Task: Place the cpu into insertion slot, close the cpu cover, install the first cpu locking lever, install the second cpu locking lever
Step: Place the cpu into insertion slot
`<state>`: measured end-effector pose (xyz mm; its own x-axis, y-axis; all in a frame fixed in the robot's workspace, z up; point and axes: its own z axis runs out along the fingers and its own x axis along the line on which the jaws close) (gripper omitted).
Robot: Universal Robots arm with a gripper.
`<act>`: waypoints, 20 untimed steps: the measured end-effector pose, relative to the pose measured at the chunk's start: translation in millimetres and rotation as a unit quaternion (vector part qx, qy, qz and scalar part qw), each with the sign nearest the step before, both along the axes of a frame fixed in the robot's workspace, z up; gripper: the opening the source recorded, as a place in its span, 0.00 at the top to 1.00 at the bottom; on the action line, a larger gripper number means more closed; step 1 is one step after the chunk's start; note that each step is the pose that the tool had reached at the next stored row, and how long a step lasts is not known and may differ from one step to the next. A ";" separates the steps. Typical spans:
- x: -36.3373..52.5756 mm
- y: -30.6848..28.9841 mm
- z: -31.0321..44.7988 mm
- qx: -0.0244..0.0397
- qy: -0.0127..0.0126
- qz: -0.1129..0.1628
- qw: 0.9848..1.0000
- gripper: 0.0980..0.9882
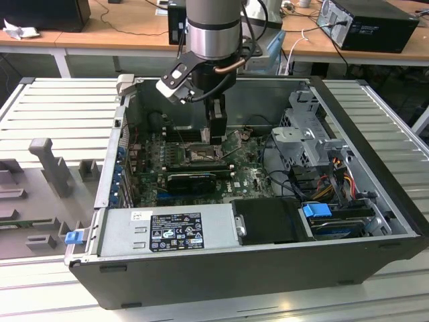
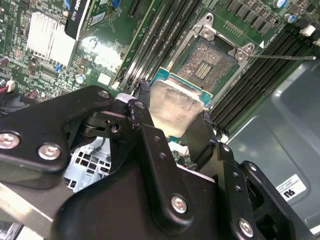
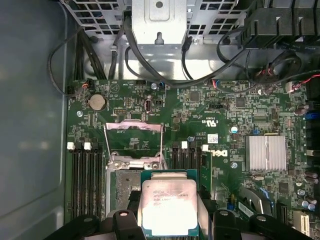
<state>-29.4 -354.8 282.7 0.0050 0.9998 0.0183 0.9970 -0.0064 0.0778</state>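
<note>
End effector [image 2: 174,119] clamps cpu [image 2: 172,102] edges beside uncovered insertion slot [image 2: 210,60].

One arm [image 1: 213,30], one gripper [image 1: 216,131], two fingers [image 2: 150,147]. One cpu [image 3: 169,207], one insertion slot [image 2: 210,60], one cpu cover [image 3: 133,124]. One motherboard [image 3: 220,115], one computer case [image 1: 221,268], one power supply box [image 1: 167,231], one drive cage [image 1: 305,134]. One finned heatsink [image 3: 266,152], one coin battery [image 3: 97,102], one expansion card [image 1: 191,180]. Two banks of memory slots [image 3: 86,180], four white latch tabs [image 3: 70,146] in the first wrist view. Two blue clips [image 1: 316,210] in the exterior view.
</note>
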 end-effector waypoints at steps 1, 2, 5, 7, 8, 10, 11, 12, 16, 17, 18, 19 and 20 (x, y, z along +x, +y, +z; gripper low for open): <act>0.0 0.6 -2.8 0.000 0.001 0.000 1.000 0.52; -0.1 0.8 -5.5 0.000 0.001 0.000 1.000 0.52; -0.9 1.1 -14.8 0.001 0.001 0.015 1.000 0.52; -1.0 1.1 -17.0 0.001 0.001 0.015 1.000 0.52; -1.3 1.2 -18.0 0.001 0.001 0.015 1.000 0.52; -3.0 1.3 -19.2 0.001 0.001 0.015 1.000 0.52; -3.8 1.3 -19.8 0.001 0.001 0.015 1.000 0.52; -4.4 1.2 -20.1 0.001 0.001 0.015 1.000 0.52; -6.8 1.3 -21.1 0.001 0.002 0.015 1.000 0.52; -7.0 1.7 -21.7 0.001 0.001 0.015 1.000 0.52; -7.2 2.4 -22.5 0.001 0.001 0.015 1.000 0.52; -7.4 3.0 -23.4 0.001 0.001 0.015 1.000 0.52; -7.5 3.7 -24.5 0.001 0.001 0.015 1.000 0.52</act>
<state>-37.0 -351.1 258.2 -0.0253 0.9995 0.0212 0.9969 0.0236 0.0749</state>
